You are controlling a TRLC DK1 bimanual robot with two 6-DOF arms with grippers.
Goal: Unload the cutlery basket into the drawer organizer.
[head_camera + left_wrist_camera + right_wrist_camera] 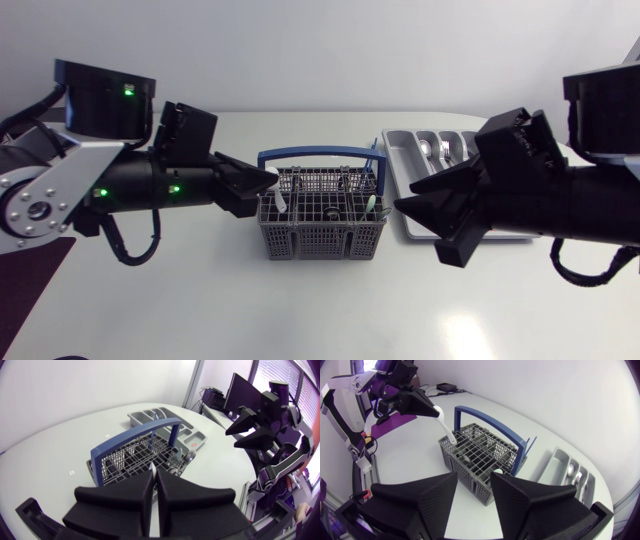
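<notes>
- Left gripper [262,182] is clamped on the upper end of a thin white utensil [446,427], which hangs slanting from the fingertips.
- The utensil's lower end sits at the corner of the cutlery basket [322,238]; I cannot tell whether it is clear of the mesh.
- I judge the piece to be light, stiff plastic with a smooth skin. Pinched this close to one end it could swing or slip, so a firm, steady grip suits it.
- The basket looks light enough to shift if a piece snags on the wire.
- Right gripper [473,476] hovers with its fingers spread and nothing in them, between the basket and the drawer organizer [400,165].
- Metal spoons [432,150] lie in the organizer.
</notes>
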